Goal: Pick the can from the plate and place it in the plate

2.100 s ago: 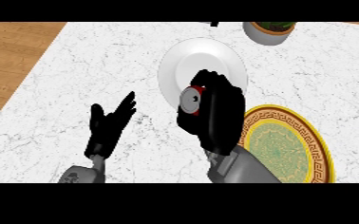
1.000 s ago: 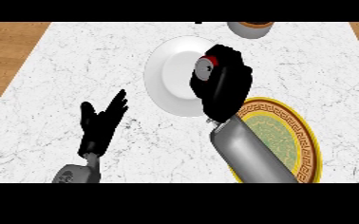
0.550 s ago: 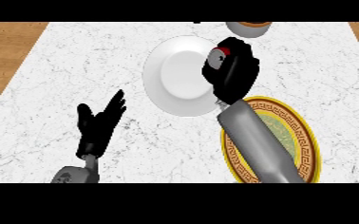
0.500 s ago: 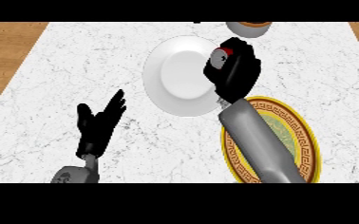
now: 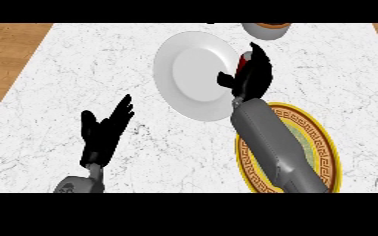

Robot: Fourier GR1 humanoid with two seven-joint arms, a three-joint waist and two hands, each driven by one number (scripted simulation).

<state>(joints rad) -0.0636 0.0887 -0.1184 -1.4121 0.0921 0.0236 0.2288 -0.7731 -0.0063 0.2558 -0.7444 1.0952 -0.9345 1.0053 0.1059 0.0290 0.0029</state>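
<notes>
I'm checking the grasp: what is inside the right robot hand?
Only a red sliver of the can shows inside the right robot hand, at the white plate's right rim. Its curled fingers cover the rest of the can.

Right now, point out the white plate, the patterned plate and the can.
white plate (image 5: 188,75), head view, bare middle
patterned plate (image 5: 325,149), head view, patterned rim, right side
can (image 5: 243,62), head view, its visible red edge

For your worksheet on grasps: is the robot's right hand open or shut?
Shut: the right hand curls its fingers round the can, mostly hiding it.
</notes>
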